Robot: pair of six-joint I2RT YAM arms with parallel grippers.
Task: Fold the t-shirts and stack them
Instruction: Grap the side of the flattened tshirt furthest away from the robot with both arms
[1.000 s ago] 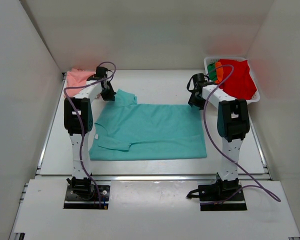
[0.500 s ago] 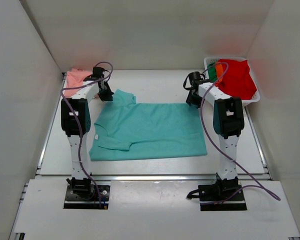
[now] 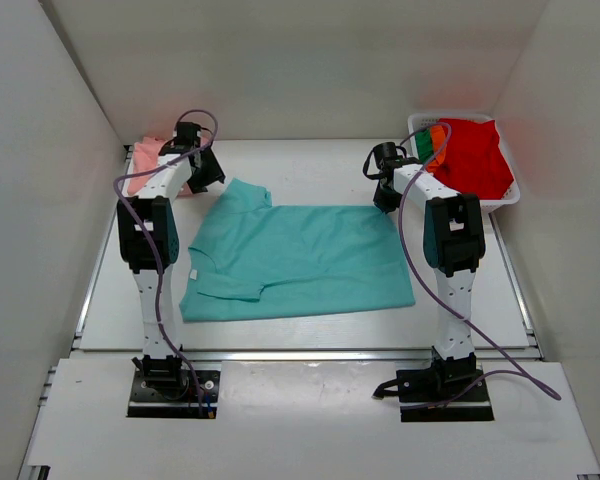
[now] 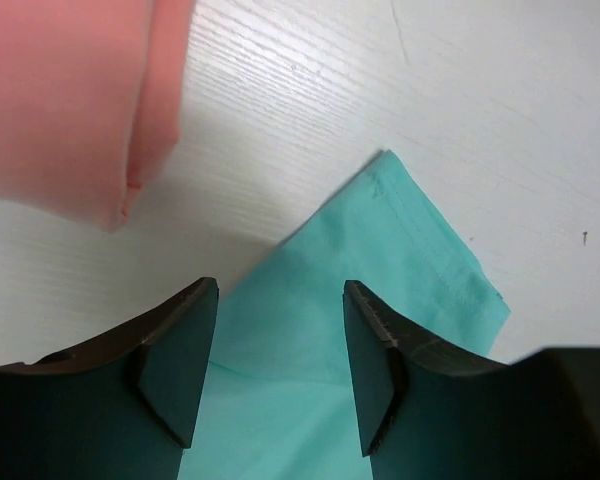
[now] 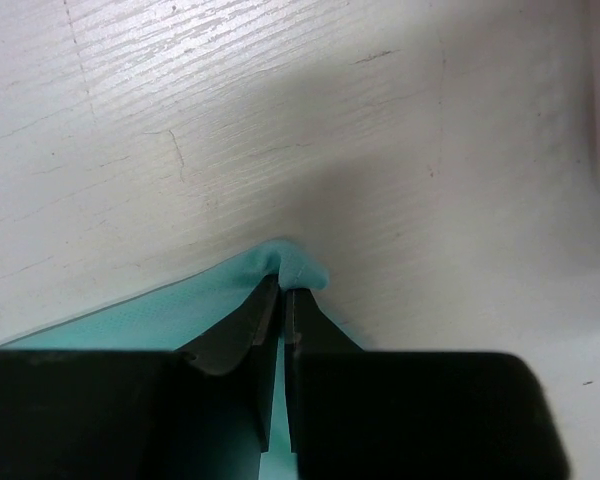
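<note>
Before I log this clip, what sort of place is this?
Probably a lab robot cell: plain white walls box in a table holding a teal t-shirt and a basket of shirts.

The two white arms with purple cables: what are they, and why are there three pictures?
They are robot arms, each ending in a two-finger gripper. One picture looks down from above; the others come from cameras on the wrists. A teal t-shirt lies spread on the table, a folded salmon pink shirt at far left, a white basket with a red shirt at far right. The right gripper pinches a corner of the teal t-shirt; the left gripper hangs open over its sleeve, holding nothing.
</note>
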